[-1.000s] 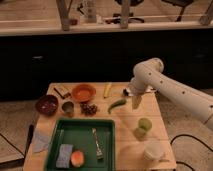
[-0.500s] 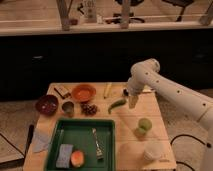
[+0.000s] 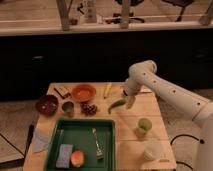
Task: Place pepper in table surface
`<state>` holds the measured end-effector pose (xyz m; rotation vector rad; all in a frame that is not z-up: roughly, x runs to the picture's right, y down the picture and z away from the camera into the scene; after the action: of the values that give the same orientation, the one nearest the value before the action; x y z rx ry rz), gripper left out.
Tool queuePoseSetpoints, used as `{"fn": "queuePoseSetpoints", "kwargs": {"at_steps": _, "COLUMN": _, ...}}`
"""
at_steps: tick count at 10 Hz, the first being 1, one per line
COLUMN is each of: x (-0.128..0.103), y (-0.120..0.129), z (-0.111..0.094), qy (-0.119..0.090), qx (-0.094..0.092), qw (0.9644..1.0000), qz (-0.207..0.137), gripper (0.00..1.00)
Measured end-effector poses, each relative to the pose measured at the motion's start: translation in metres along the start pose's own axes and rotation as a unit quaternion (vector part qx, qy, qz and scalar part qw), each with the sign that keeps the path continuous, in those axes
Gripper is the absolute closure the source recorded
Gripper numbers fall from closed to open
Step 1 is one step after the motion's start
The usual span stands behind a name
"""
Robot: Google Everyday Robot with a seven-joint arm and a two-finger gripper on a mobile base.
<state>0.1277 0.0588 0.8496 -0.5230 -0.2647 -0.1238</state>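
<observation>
The pepper [image 3: 116,105] is a small curved green chili lying on the light wooden table surface [image 3: 125,142], near its middle back. My gripper [image 3: 130,102] hangs from the white arm just to the right of the pepper's upper end. Whether it touches the pepper cannot be made out.
A dark green tray [image 3: 80,134] at the front left holds a fork [image 3: 96,143], a sponge [image 3: 64,155] and a fruit [image 3: 77,158]. An orange bowl [image 3: 83,92], a dark red bowl [image 3: 46,104], grapes [image 3: 90,108] and a yellow stick [image 3: 107,90] lie at the back. A light green cup [image 3: 144,125] and a white cup [image 3: 152,150] stand at the right.
The arm's elbow has shifted slightly left. The gripper stays beside the pepper, which lies in about the same spot on the table.
</observation>
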Motion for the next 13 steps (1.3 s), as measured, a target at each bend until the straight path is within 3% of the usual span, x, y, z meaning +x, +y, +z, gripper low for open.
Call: {"fn": "queuePoseSetpoints", "kwargs": {"at_steps": 13, "x": -0.004, "y": -0.004, "z": 0.056, "qy": -0.036, "qx": -0.013, "qw": 0.9992, "qz": -0.006, "gripper": 0.2}}
